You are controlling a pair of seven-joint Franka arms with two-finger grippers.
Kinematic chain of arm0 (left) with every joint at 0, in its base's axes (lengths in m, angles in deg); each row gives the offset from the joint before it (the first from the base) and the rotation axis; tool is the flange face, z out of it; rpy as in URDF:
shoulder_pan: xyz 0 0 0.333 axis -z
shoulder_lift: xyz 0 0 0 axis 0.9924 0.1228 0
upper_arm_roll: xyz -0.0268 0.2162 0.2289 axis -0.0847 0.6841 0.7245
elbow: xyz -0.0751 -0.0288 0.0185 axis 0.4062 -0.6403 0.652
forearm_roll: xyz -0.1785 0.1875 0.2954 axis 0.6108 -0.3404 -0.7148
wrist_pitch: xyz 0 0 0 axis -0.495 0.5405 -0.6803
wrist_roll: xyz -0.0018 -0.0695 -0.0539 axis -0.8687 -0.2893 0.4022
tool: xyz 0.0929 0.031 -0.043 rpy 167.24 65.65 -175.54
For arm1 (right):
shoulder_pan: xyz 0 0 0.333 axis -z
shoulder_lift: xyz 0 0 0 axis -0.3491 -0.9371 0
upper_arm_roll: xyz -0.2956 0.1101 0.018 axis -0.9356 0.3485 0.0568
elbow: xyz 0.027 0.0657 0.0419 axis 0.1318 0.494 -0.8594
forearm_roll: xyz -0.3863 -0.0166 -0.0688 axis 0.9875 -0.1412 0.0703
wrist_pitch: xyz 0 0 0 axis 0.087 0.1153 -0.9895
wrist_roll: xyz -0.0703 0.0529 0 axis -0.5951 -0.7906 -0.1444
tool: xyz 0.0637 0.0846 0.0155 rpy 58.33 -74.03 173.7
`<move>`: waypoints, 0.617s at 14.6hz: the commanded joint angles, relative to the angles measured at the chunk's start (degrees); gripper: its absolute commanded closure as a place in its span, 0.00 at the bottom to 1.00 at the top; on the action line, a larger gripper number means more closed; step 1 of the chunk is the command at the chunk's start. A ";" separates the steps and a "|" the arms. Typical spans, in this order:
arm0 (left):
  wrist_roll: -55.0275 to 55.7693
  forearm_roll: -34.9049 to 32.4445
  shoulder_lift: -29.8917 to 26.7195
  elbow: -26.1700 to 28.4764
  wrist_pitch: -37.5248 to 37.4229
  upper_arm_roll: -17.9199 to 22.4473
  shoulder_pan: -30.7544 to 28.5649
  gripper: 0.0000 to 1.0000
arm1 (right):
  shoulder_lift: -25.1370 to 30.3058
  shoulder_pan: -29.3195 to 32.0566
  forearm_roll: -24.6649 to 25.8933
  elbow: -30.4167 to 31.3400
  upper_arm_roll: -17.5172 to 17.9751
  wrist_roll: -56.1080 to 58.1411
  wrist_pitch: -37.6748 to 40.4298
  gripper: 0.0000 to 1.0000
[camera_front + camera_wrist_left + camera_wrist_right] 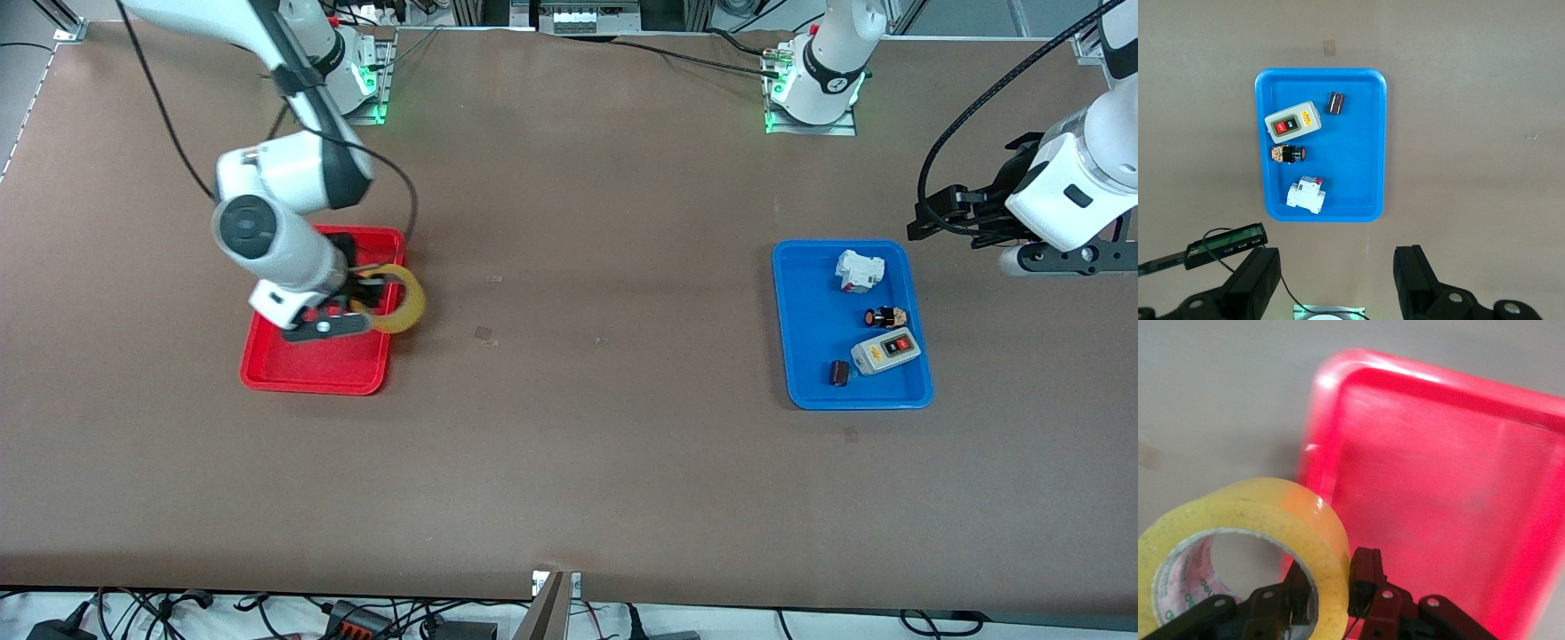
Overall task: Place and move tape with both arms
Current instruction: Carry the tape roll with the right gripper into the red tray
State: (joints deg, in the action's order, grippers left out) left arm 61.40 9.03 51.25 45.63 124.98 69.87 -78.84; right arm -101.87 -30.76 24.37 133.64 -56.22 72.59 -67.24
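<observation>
Right tool (373, 298) clamps the tape (396, 300) over the red tray's (313, 378) edge; left tool (933, 218) waits, fingers spread, above bare table

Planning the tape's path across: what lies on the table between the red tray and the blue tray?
Only bare table in the front view, between the red tray and blue tray.

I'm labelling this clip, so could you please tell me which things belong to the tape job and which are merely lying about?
Part of the job:
- tape, held by the right gripper over the red tray
- left gripper, open, waiting over the table beside the blue tray

Lying about, all in the blue tray:
- white breaker
- push button
- grey switch box
- dark capacitor
</observation>
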 commanded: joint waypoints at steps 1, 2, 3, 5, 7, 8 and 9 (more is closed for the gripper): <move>0.22 0.30 -0.73 0.45 0.21 0.06 0.20 0.00 | 4.40 6.61 -0.07 8.51 1.12 8.19 -5.51 0.99; 0.22 0.30 -0.99 0.62 0.21 -0.03 0.20 0.00 | 3.88 8.98 -0.15 9.83 1.12 11.00 -7.45 0.98; 0.22 0.30 -1.17 0.89 0.21 -0.12 0.20 0.00 | 2.74 10.84 -0.07 9.93 1.12 13.03 -8.43 0.98; 0.22 0.30 -2.13 2.46 0.56 -0.38 0.29 0.00 | -0.24 11.82 -0.16 9.32 1.12 13.75 -10.01 0.95; 0.13 0.30 -3.01 3.70 1.53 -0.38 0.11 0.00 | -2.79 11.73 -0.16 9.06 1.12 13.75 -13.17 0.95; 0.13 0.30 -3.45 3.96 1.53 -0.29 -0.06 0.00 | -3.94 11.73 -0.16 8.79 1.21 13.67 -14.66 0.95; -0.30 0.30 -4.33 5.10 1.62 -0.29 -0.50 0.00 | -4.73 11.73 -0.16 8.44 1.21 13.67 -14.94 0.95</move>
State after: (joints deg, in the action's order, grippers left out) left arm 61.39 9.03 50.31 47.00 125.23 69.50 -78.83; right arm -105.30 -19.41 24.37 142.75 -55.79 85.10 -80.46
